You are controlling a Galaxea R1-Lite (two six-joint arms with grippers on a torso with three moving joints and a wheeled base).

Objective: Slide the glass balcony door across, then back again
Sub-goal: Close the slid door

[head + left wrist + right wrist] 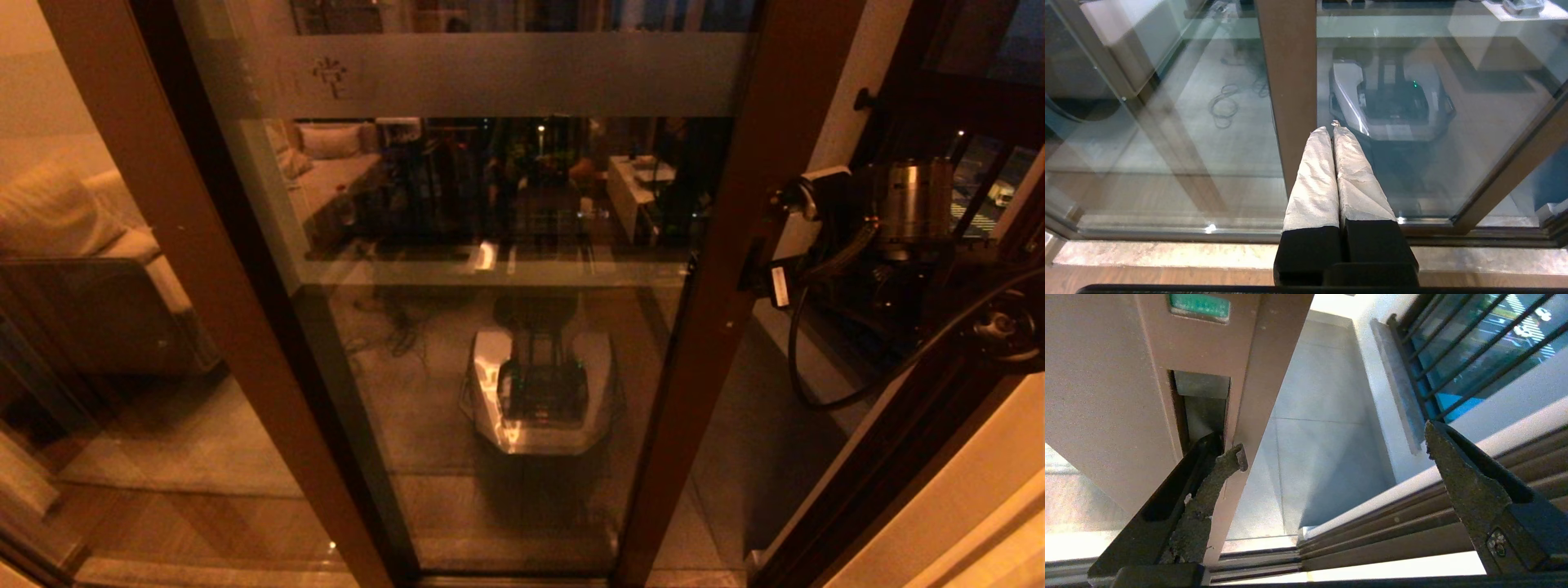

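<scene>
The glass balcony door (498,327) stands straight ahead of you, its dark brown right edge post (727,269) beside an open gap onto the balcony floor. Expect a tall, heavy, stiff panel that runs on its bottom track (1274,559); the glass is fragile and slick, so work only from the frame. Your hold is the narrow handle slot (1202,404) in that post. Your right gripper (1331,445) is spread wide, one finger (1216,473) tucked into the slot, the other well out over the gap. Your left gripper (1334,126) is pressed closed on nothing, hanging low before the glass.
</scene>
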